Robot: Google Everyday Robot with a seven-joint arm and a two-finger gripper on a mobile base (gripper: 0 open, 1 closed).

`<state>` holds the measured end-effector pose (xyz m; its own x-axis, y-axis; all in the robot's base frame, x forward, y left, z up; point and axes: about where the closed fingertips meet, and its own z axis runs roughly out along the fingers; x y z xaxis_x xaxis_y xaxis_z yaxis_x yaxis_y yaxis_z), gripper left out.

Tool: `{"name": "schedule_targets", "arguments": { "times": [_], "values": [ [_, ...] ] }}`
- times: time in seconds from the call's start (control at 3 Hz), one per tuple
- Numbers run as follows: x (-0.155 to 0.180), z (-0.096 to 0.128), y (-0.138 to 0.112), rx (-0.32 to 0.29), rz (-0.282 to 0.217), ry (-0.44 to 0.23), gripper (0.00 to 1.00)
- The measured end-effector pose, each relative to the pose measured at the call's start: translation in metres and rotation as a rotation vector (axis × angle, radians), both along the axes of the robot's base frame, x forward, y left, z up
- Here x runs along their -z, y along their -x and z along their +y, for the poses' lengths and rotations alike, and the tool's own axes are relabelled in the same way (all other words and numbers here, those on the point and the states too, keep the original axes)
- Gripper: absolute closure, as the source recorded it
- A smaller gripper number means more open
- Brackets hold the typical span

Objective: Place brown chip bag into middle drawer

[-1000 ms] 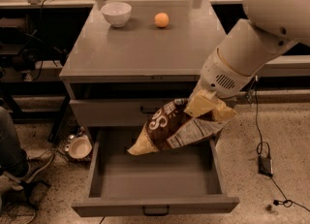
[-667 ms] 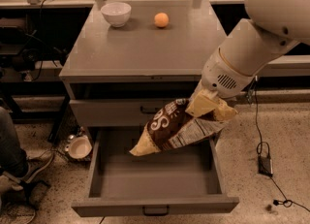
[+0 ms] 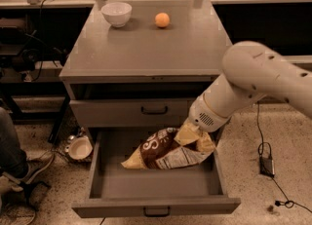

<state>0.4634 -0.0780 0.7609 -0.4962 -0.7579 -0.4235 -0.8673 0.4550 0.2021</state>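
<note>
End effector [image 3: 196,139] grips the right end of the brown chip bag [image 3: 163,153], whose long axis runs left from it, above the open middle drawer [image 3: 156,204].

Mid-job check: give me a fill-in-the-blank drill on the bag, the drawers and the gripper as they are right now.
1. The middle drawer stands ___.
2. The gripper, above that drawer, has its jaws shut on the ___.
3. The upper handled drawer is ___.
4. On the cabinet top, the orange ball sits near a white ___.
Missing words: open; brown chip bag; shut; bowl.
</note>
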Motion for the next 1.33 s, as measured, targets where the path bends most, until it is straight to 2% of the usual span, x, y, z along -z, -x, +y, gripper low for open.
{"name": "schedule_targets", "arguments": {
  "times": [0.33, 0.67, 1.0, 1.33],
  "values": [
    [0.071, 0.023, -0.016, 0.051, 0.028, -0.042, 1.0],
    [0.132, 0.047, -0.032, 0.105, 0.029, -0.079, 1.0],
    [0.188, 0.079, -0.057, 0.176, 0.001, -0.149, 0.74],
    [0.208, 0.095, -0.071, 0.193, -0.015, -0.186, 0.51]
  ]
}}
